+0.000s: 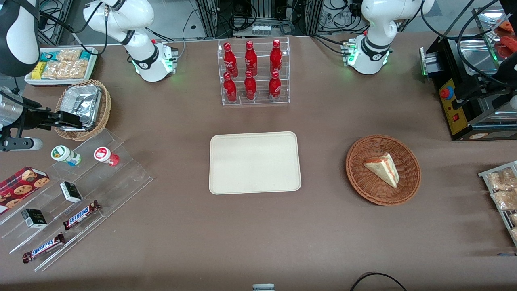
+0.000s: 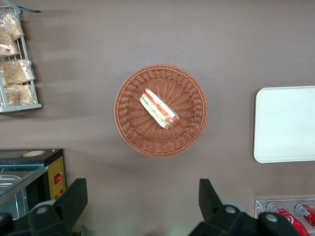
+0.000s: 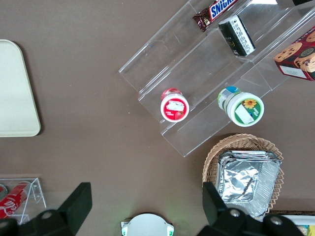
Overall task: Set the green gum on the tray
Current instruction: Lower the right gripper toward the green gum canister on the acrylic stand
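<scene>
gripper (image 3: 142, 206) spread above green gum (image 3: 241, 106) (label sunflower only here), tray (image 1: 255, 162)

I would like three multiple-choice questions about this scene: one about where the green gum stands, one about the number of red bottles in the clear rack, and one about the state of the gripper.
1. Where is the green gum?
A. On the tray
B. On the clear stepped shelf, beside the red-lidded bottle
C. In the basket with the sandwich

2. How many red bottles does the clear rack hold?
A. Four
B. Six
C. Eight

3. What is the state of the gripper?
A. Open and holding nothing
B. Shut on the green gum
C. Shut on a chocolate bar

Answers:
1 B, it stands on the shelf next to the red-lidded bottle, and the tray is bare.
2 B, two rows of three.
3 A, its fingers are spread apart above the table, with nothing between them.
</scene>
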